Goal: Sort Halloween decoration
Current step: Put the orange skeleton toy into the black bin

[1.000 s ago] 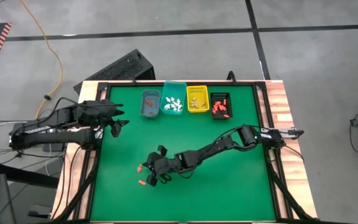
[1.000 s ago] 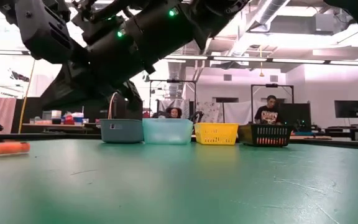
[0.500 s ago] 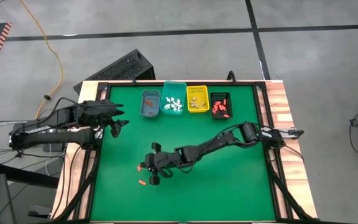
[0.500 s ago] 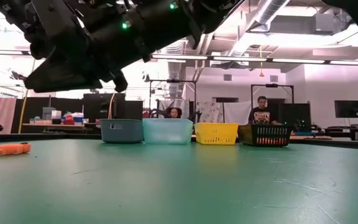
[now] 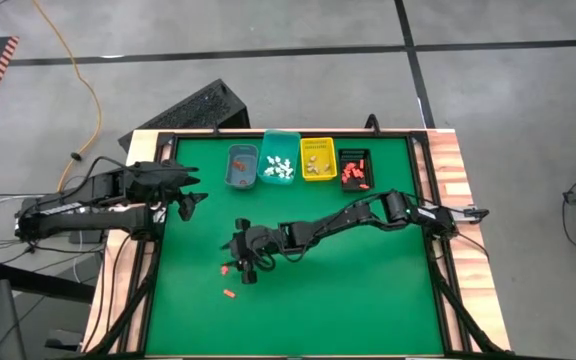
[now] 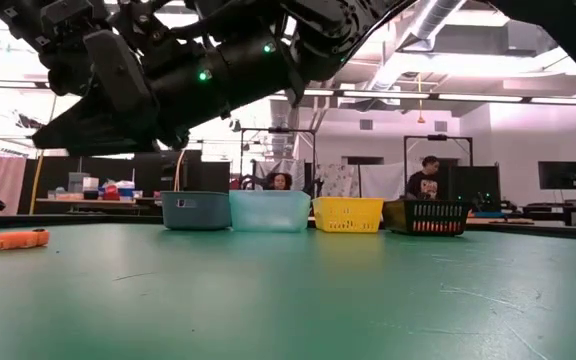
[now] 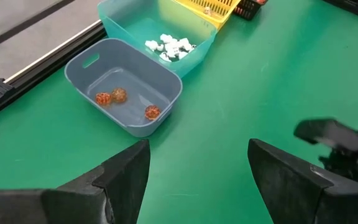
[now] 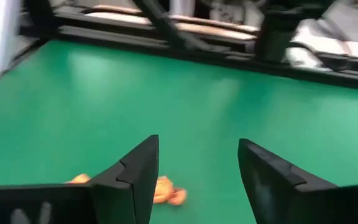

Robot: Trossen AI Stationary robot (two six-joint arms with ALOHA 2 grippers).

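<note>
We see the right gripper (image 5: 240, 255) out over the middle-left of the green surface (image 5: 368, 290), its arm stretched across from the right edge. Its fingers (image 8: 132, 177) are spread apart with nothing between them, and it hangs above the surface rather than resting on it. In the right wrist view an orange piece (image 8: 166, 191) lies on the green just ahead of the spread fingers, near one of them, with a second orange bit (image 8: 78, 180) partly hidden behind that finger.

From above, we count two loose orange pieces: one (image 5: 224, 269) just beside the right gripper and another (image 5: 229, 293) a little nearer the front edge. In the low view one of them (image 6: 20, 239) shows lying flat at the far left.

The rest of the decoration sits in four bins along the back edge. The blue bin (image 7: 126, 93) holds three round orange-brown pieces (image 7: 118, 94). The teal bin (image 7: 135, 18) touching it holds a heap of white pieces (image 7: 169, 46). The yellow bin (image 5: 317, 158) holds a few tan ones, and the black bin (image 5: 355, 169) holds red-orange ones.

The left gripper (image 5: 190, 188) waits over the surface's left edge, its fingers (image 7: 123, 180) wide apart and empty, pointed toward the blue bin.

Two people show in the room behind the surface.
</note>
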